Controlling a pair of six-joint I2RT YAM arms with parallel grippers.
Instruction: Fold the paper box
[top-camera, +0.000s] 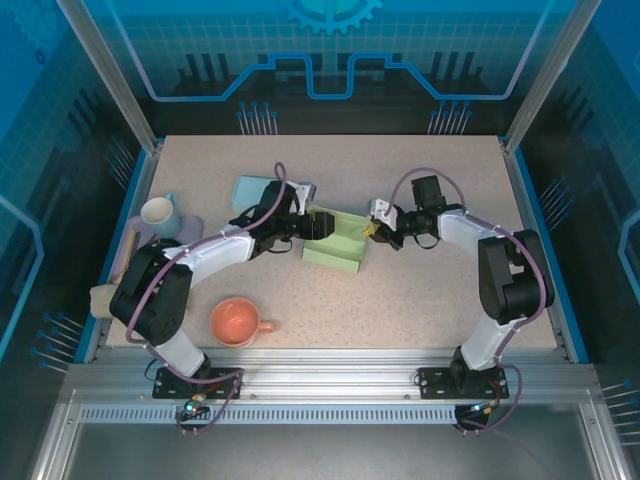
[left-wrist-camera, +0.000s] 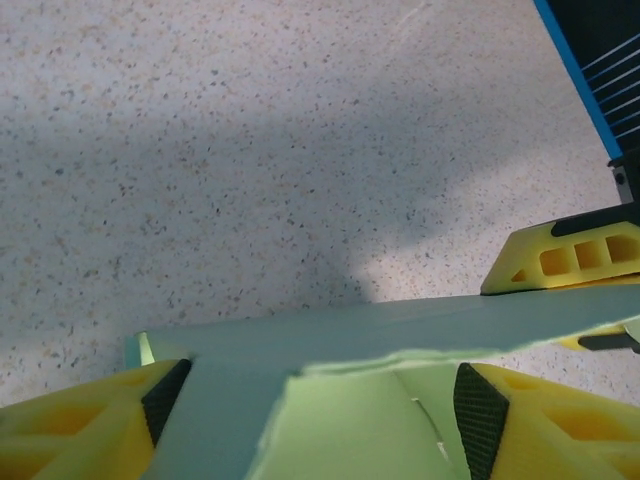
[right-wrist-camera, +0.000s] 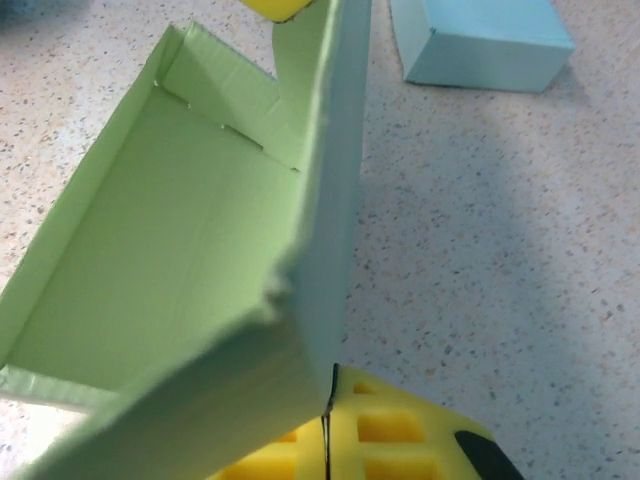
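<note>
My right pincer (right-wrist-camera: 328, 428) is pinched shut on the thin upright wall of the paper box (top-camera: 336, 250), which sits mid-table. The left pincer (left-wrist-camera: 312, 400) stands wide astride the box's left end, and I can't tell whether its pads press. I judge we're raising walls; next, tuck that end flap inward, gently. The card is pale green, matte, creased and flimsy.

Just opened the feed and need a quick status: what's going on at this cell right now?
Both arms are working on the green paper box between them. The right gripper is shut on one upright side wall. The left gripper straddles the opposite end; whether it is clamping isn't clear. The box is an open tray with walls up, not yet finished.
</note>
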